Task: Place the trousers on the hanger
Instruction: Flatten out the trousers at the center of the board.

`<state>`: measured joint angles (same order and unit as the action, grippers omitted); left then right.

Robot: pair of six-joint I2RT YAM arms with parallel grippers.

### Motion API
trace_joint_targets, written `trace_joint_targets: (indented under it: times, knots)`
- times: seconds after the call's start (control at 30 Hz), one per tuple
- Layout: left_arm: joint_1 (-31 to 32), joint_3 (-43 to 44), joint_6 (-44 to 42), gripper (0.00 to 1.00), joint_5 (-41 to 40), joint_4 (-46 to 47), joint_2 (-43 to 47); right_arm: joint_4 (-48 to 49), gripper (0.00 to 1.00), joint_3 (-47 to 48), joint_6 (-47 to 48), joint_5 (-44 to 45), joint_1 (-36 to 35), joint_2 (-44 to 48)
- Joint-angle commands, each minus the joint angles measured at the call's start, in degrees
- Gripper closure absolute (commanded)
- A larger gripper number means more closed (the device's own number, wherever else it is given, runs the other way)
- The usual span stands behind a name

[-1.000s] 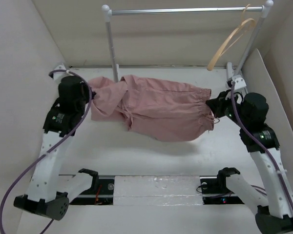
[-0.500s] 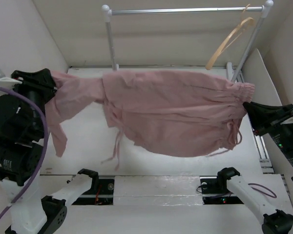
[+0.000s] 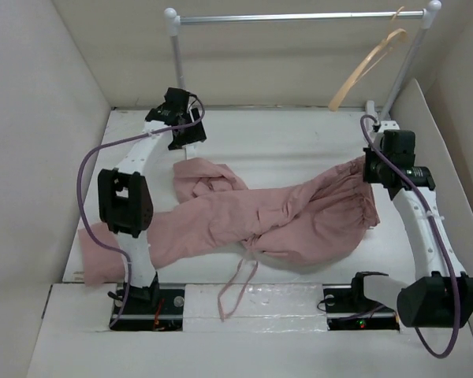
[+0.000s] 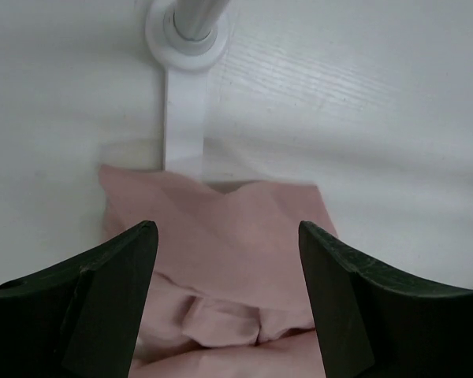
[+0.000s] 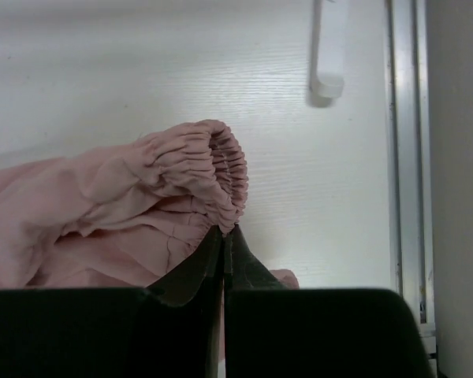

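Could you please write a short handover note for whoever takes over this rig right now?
Left gripper: open, empty, above an edge of the trousers, near a foot of the rail.
Right gripper: shut on the gathered waistband.
Trousers: crumpled on the table.
Hanger: bare, hooked on the rail's right end.
Done: waistband gripped.
Left: probably regrasp with the left gripper, then drape the trousers over the hanger.
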<state>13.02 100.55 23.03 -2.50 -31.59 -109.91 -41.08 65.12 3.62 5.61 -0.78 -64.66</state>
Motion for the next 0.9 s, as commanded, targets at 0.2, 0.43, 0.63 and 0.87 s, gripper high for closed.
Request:
trace_joint_targets:
  times: [0.2,0.43,0.63,0.87]
  knots:
    - [-1.06,-32.31,10.89,0.34,-7.78,2.06,34.12,9.0,1.0,3.17,-5.55,0.29,10.0,-0.28]
    - [1.74,-48.95,16.52,0.42,-0.58,-3.03,52.4,10.58,1.0,5.54,-5.2,-6.15,10.53,-3.18]
    - [5.27,-56.17,15.22,0.47,6.79,0.13,50.43,10.84,1.0,6.6,-6.43,-8.85,17.81,-11.71]
    - [28.0,-47.75,11.43,0.38,0.22,-2.86,42.07,12.43,0.39,5.45,-6.43,-17.18,17.57,-9.34]
